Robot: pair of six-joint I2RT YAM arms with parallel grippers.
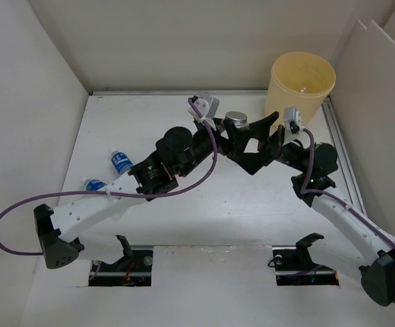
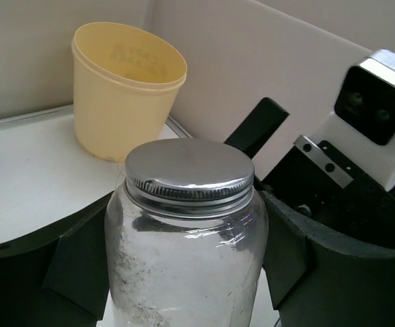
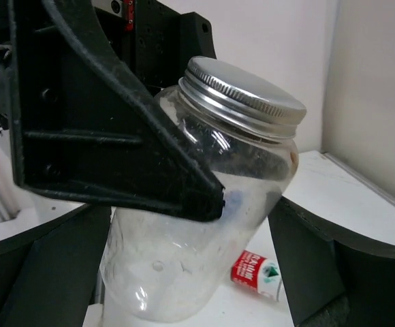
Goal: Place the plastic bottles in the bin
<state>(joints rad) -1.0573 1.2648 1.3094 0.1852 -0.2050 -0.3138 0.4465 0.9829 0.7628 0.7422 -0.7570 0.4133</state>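
A short, unlabelled clear plastic bottle (image 2: 187, 231) with a silver screw cap (image 1: 236, 118) is held up above the table, and my left gripper (image 2: 184, 272) is shut on its sides. My right gripper (image 3: 184, 286) is open and straddles the same bottle (image 3: 184, 259), with a gap on the right side. The pale yellow bin (image 1: 303, 82) stands at the back right, just beyond both grippers, and also shows in the left wrist view (image 2: 126, 88). Two blue-labelled bottles (image 1: 120, 162) (image 1: 94, 184) lie at the left of the table. A red-labelled bottle (image 3: 255, 272) lies on the table beneath the held one.
White walls enclose the table on the left, back and right. A metal rail (image 1: 340, 157) runs along the right edge beside the bin. The left arm's finger (image 3: 116, 136) crosses in front of the right wrist camera. Two black stands (image 1: 126, 248) (image 1: 299, 248) sit at the near edge.
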